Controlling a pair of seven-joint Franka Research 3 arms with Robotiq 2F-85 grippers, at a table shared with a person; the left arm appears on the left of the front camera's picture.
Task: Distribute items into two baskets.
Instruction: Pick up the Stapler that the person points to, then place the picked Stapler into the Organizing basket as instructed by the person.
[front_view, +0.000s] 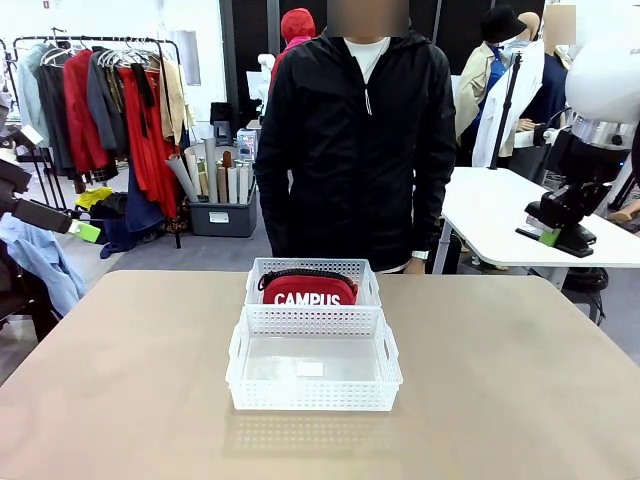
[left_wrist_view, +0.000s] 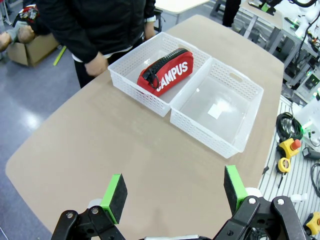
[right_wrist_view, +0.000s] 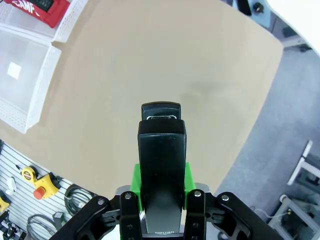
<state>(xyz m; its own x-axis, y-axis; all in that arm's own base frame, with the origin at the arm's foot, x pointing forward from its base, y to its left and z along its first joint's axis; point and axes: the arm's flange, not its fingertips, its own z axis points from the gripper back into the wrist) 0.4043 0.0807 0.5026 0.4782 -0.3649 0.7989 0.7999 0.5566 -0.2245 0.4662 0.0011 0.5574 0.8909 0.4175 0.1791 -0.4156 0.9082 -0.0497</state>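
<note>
The red "CAMPUS" pouch (front_view: 309, 291) (left_wrist_view: 167, 71) lies in the far basket (front_view: 364, 270) (left_wrist_view: 134, 89), close to the person. Touching it on my side is the near basket (front_view: 313, 396) (left_wrist_view: 204, 134), with only a small white label on its floor. High off the table's right edge, my right gripper (front_view: 556, 236) (right_wrist_view: 161, 181) is shut on the black stapler (front_view: 570, 241) (right_wrist_view: 161, 145), which sticks out forward between the green pads. My left gripper (front_view: 82, 230) (left_wrist_view: 174, 186) hovers open and holds nothing, high above the table's left side.
A person in a black jacket stands at the far edge behind the baskets, one hand (left_wrist_view: 97, 64) near the table edge. In the right wrist view the pouch (right_wrist_view: 35, 7) and both baskets show at top left. Bare tan tabletop (front_view: 520, 380) surrounds the baskets.
</note>
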